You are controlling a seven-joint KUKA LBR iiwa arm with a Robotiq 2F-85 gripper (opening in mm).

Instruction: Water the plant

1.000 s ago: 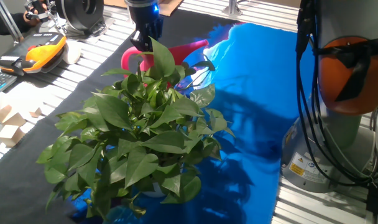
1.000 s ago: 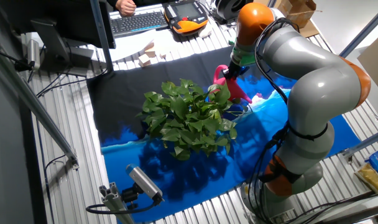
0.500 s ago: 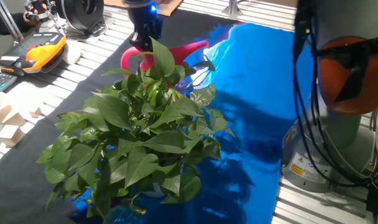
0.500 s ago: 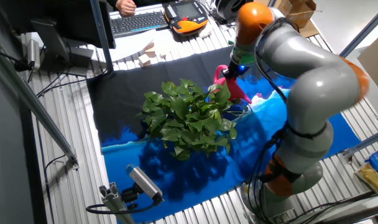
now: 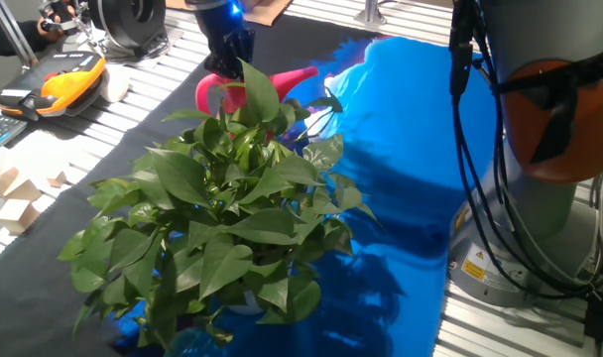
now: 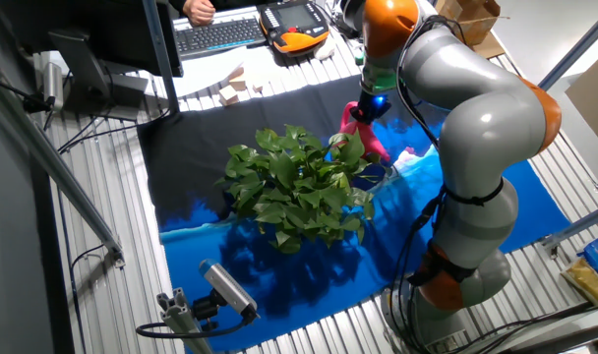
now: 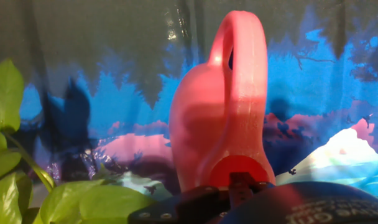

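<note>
The plant [image 5: 222,208] is a wide bush of glossy green pointed leaves in the middle of the blue and black cloth; it also shows in the other fixed view [image 6: 299,187]. A pink watering can [image 5: 237,94] sits just behind it, its spout pointing right, also seen from the other side [image 6: 363,136]. My gripper [image 5: 229,58] comes down from above and is shut on the can's looped handle [image 7: 239,74]. In the hand view the can [image 7: 220,124] fills the middle, and a few plant leaves [image 7: 9,99] show at the lower left.
The robot's base [image 5: 540,198] and cables stand at the right. An orange teach pendant [image 5: 68,79], a keyboard [image 6: 215,34] and small cardboard blocks [image 5: 14,198] lie at the table's far side. A camera on a stand [image 6: 225,290] is near the cloth's front edge.
The gripper and the watering can have turned slightly together, the spout swinging a little toward the plant. The arm's upper links have moved. The plant has not moved.
</note>
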